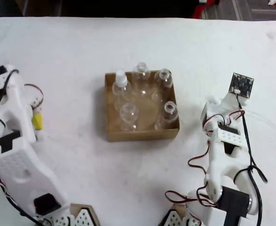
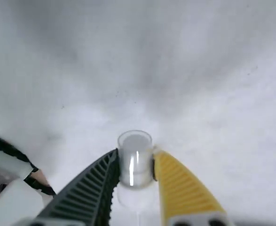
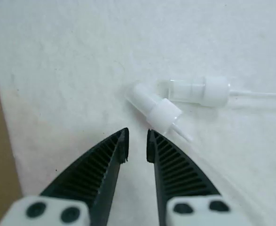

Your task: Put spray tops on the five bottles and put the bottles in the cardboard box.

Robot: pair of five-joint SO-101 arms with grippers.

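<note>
Clamps, in the left gripper, a white plastic spray top under a clear round cap, pinched between one black finger and one yellow, thin dip tube hanging below. Hangs over the white cloth-covered table, at the left edge in the high view, well apart from the box. Shows the right gripper released, black jaws a narrow gap apart with nothing between them, low over the cloth. Catches, just past those tips, a bare white spray top lying on its side. Catches, right beside it and touching or nearly so, a second spray top with a clear cap, thin tube stretched flat along the cloth. Places the shallow brown cardboard box at mid-table, between the two arms. Counts five clear plastic bottles standing upright inside. Picks out the corner bottle, at the box's far left, already fitted with a white top.
</note>
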